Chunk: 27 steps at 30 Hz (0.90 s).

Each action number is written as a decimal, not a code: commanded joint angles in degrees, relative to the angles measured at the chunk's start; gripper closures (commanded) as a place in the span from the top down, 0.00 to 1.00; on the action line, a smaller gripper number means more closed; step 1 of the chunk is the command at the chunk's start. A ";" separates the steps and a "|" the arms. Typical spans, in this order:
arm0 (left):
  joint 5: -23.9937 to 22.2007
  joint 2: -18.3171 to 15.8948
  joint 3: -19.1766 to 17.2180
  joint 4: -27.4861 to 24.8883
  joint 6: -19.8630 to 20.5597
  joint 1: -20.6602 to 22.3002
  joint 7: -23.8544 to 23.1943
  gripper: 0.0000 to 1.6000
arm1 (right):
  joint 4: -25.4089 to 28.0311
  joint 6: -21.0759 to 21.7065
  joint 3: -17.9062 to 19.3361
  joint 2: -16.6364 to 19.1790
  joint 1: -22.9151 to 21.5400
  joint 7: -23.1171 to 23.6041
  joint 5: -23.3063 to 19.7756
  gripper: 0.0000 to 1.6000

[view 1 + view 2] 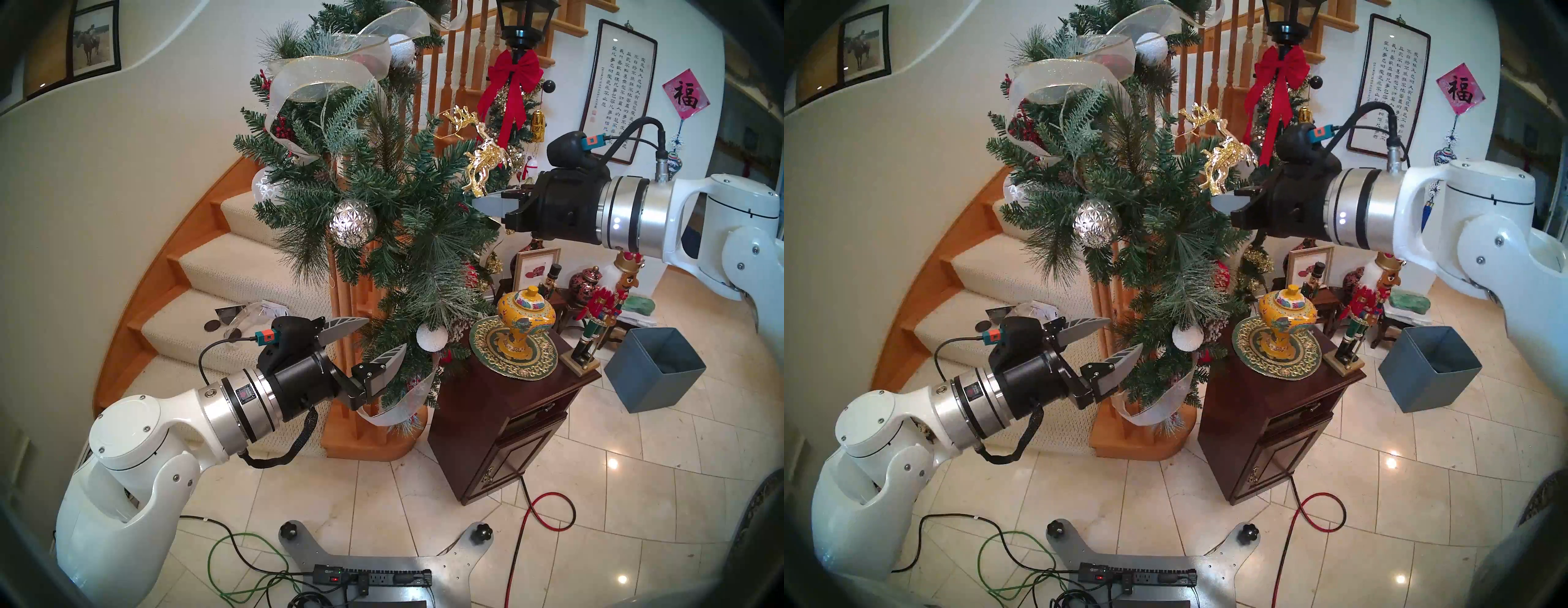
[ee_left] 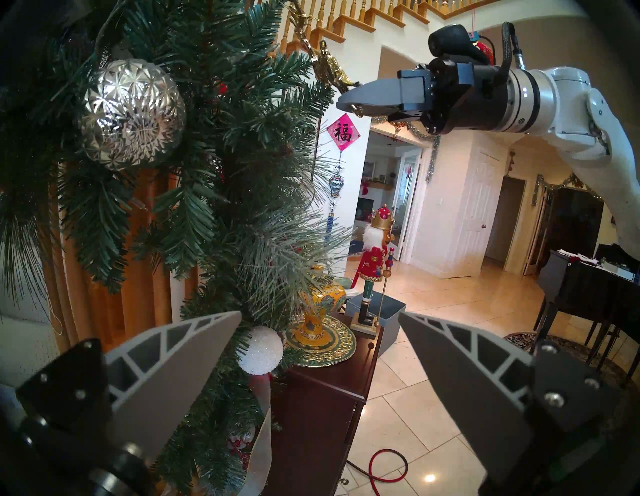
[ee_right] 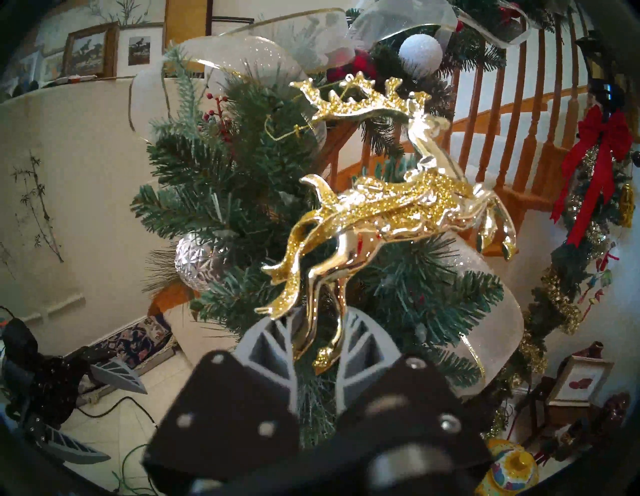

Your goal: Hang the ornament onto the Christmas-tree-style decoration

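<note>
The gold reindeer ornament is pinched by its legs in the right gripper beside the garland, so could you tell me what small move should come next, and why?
Probably ease the right gripper a little further toward the pine garland. The gold reindeer ornament stands upright above the shut fingers, and its thin string loop already lies among the upper branches, though whether it has caught on a sprig cannot be told.

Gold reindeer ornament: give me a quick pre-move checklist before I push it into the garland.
1. Right gripper shut on the gold reindeer ornament by its legs: ok.
2. Ornament close to the green garland: ok.
3. String loop over a branch: cannot tell; it lies among the needles.
4. Left gripper open, holding nothing, low beside the garland: ok.
5. Silver faceted ball clear of the ornament: ok.
</note>
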<state>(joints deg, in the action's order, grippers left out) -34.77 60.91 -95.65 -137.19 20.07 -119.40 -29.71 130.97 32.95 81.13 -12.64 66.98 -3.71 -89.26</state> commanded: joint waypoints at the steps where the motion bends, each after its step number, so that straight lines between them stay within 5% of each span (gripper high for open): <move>1: -0.03 0.00 -0.10 -0.48 -0.12 0.22 -0.05 1.00 | -0.61 1.05 -1.18 -2.60 -3.55 -0.42 0.36 0.00; 27: -0.03 0.00 -0.12 -0.53 -0.13 0.24 -0.06 1.00 | -6.27 8.64 -11.32 -15.94 -17.62 -4.38 3.86 0.00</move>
<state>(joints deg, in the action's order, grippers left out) -34.77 60.91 -95.65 -137.21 20.07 -119.36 -29.71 126.53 40.11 70.74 -23.65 55.87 -7.07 -86.40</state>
